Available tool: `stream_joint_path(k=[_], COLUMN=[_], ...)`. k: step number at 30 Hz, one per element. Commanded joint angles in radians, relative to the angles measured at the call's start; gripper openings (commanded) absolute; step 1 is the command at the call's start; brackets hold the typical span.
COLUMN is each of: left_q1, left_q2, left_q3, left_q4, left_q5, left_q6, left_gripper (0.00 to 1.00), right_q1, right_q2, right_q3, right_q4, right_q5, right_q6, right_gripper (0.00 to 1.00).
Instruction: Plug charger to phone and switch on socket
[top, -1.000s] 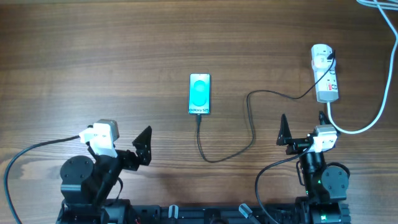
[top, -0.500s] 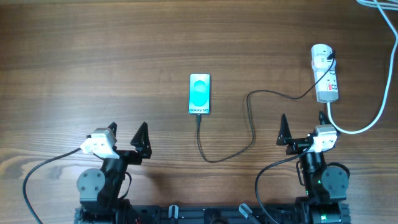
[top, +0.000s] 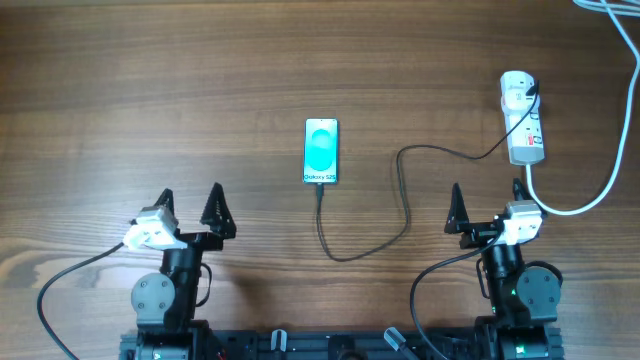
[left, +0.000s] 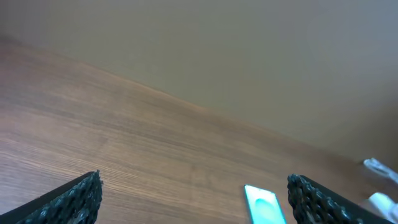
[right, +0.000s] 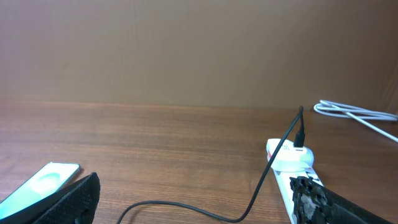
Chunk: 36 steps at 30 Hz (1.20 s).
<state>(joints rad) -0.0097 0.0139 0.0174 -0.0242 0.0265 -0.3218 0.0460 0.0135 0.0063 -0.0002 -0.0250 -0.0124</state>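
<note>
The phone (top: 321, 151) lies flat mid-table, teal-green screen up; it also shows in the left wrist view (left: 263, 204) and the right wrist view (right: 37, 185). The thin black charger cable (top: 400, 200) runs from the phone's near end, loops right and rises to the white socket strip (top: 522, 118) at the far right. In the right wrist view the cable (right: 273, 162) leads up to the socket (right: 292, 163). My left gripper (top: 190, 205) is open and empty, near the front left. My right gripper (top: 487, 205) is open and empty, near the front right, below the socket.
A thick white cord (top: 600, 190) curves from the socket's near end up the right edge of the table, and another white cable (right: 354, 112) lies at the far right. The table is brown wood.
My left arm has moved lower and turned so its open gripper now points straight up the table. The right arm, phone, cable and socket have not moved.
</note>
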Motion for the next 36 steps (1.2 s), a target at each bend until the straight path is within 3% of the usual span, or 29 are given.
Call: stream_joint_path(k=[1, 6, 36], left_q1=[0.009, 0.009, 0.021], left_q2=[-0.011, -0.011, -0.011], left_q3=[-0.012, -0.012, -0.012], left_q4=[-0.053, -0.053, -0.051], left_q5=[-0.009, -0.015, -0.024], left_q6=[0.148, 0.319, 0.344], left_gripper=[1.0, 1.0, 1.0], right_q1=[0.005, 0.005, 0.005], right_q2=[-0.01, -0.01, -0.01], right_q3=[-0.001, -0.001, -0.001], right_q4=[0.003, 0.003, 0.003], right_q5=[0.002, 0.002, 0.002], right_q6=[0.013, 0.013, 0.013], right_gripper=[0.99, 1.0, 1.0])
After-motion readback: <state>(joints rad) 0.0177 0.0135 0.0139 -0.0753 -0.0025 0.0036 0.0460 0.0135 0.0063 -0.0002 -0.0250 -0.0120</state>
